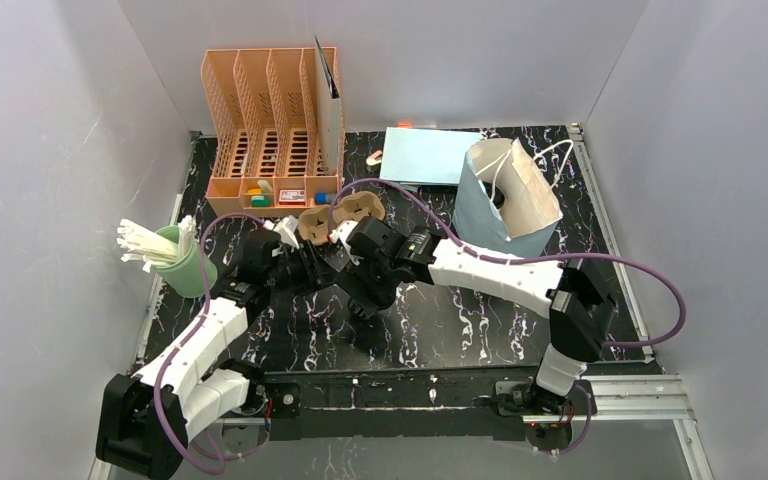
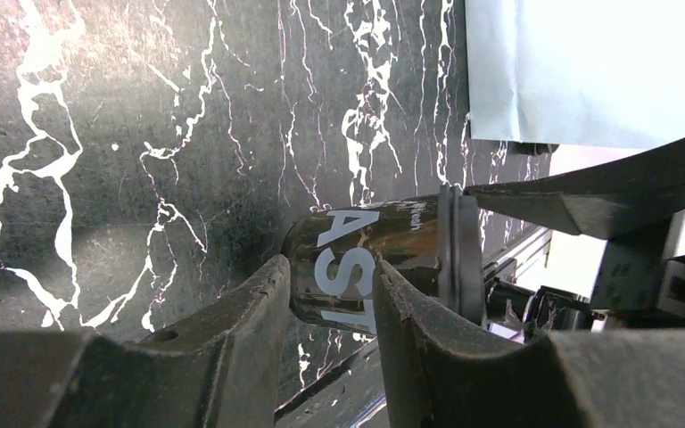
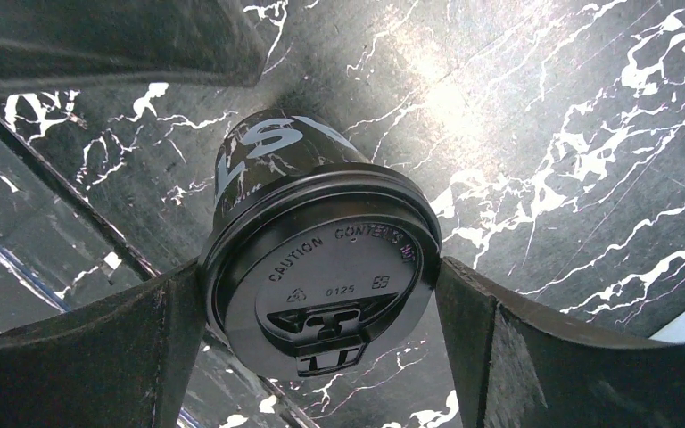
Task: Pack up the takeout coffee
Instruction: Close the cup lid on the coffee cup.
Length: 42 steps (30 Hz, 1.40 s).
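At the middle of the table (image 1: pixel 480 325) the two arms meet over one cup (image 3: pixel 268 152). The cup is turned on its side, base toward the left arm and black lid (image 3: pixel 321 294) toward the right arm. I cannot tell whether it rests on the table.

The left gripper (image 2: pixel 328 267) is part-way open and holds nothing. Its fingers (image 2: pixel 259 321) stand in front of the cup's lettered side: one tip is at the base and the other crosses the body.

The right gripper (image 3: pixel 321 281) is spread wide but holding the cup, with the lid between its fingers (image 3: pixel 499 348). One finger touches the rim and the other touches it from the opposite side.

Left of the arms is a green pot (image 1: pixel 188 270) of white sticks. Just beyond the grippers lies the brown carrier (image 1: pixel 340 215), both of its wells empty. Further right, a light-blue bag (image 1: pixel 485 220) stands open. At the back are an orange organizer (image 1: pixel 270 120) and a flat blue sheet (image 1: pixel 430 155).
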Each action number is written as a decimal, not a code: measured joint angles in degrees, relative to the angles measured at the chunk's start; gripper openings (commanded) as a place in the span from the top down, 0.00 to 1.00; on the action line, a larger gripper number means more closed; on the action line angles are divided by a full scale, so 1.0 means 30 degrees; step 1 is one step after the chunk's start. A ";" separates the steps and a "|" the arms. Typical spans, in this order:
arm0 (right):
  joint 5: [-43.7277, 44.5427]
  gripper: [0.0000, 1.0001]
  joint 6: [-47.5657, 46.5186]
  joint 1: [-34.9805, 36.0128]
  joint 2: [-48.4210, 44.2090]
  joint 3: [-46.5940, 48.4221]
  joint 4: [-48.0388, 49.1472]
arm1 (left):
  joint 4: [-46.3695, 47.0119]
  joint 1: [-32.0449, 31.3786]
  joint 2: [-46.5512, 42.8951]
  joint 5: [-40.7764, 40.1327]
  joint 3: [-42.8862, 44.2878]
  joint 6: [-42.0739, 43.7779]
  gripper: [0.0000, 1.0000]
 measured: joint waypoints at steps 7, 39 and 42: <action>0.1093 0.02 -0.0015 0.0656 0.0809 0.1552 -0.0954 | 0.1129 0.0000 -0.0539 0.0525 -0.1843 -0.0831 0.63; 0.4204 0.04 0.0444 0.1144 0.2463 0.3985 -0.5523 | 0.9253 -0.4940 -0.5727 -0.3730 -0.8400 0.0335 0.15; 0.3636 0.04 0.0444 0.0488 0.1647 0.3985 -0.6076 | 1.0134 -0.6331 -0.7329 -0.5129 -0.9180 0.2288 0.13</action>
